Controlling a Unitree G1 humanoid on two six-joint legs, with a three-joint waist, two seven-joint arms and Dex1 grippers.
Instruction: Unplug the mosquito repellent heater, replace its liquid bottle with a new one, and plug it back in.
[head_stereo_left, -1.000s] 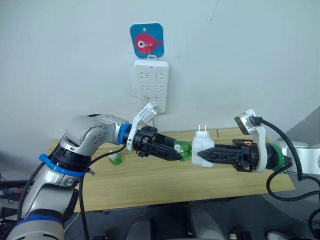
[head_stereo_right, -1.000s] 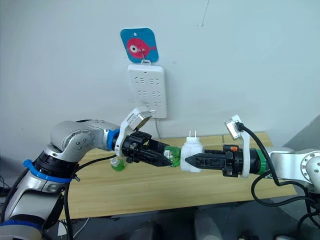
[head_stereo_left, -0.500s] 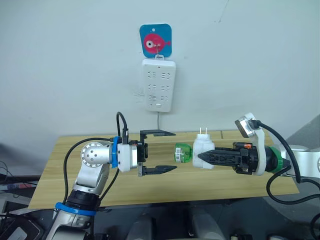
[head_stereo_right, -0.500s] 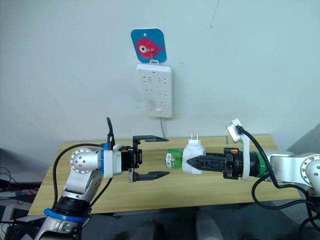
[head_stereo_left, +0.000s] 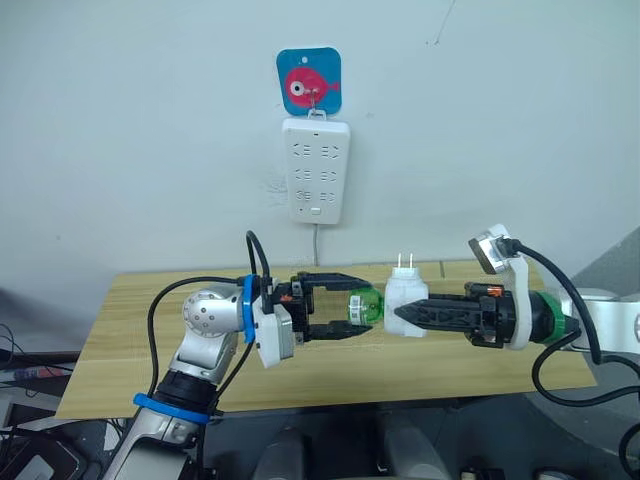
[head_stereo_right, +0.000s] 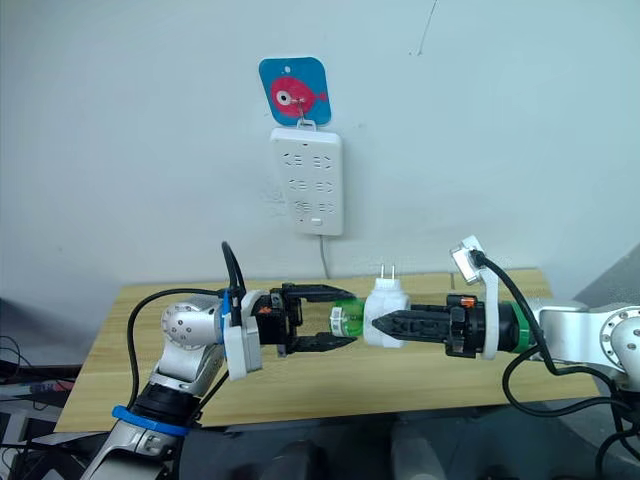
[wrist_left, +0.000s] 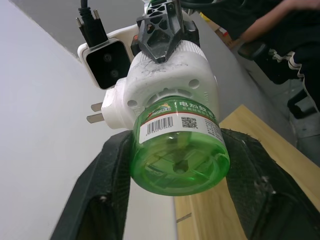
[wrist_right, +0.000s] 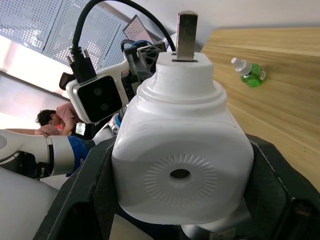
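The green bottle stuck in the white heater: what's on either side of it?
The left end effector has a black finger on each side of its liquid bottle, seen in the left wrist view.

1. Setting: an indoor robot test room, of lab or office kind.
2. Wall: plain, pale, bare apart from two fittings.
3. Power strip: long, white, multi-socket, hung upright on the wall, cord dropping behind the counter.
4. Fish hook plaque: blue square with a pink fish, just above the strip.
5. Counter: light wood, narrow, set against the wall.
6. Seated person: visible in the background, near perforated wall panels.
7. Loose black cables: at the room's edge beside the counter.
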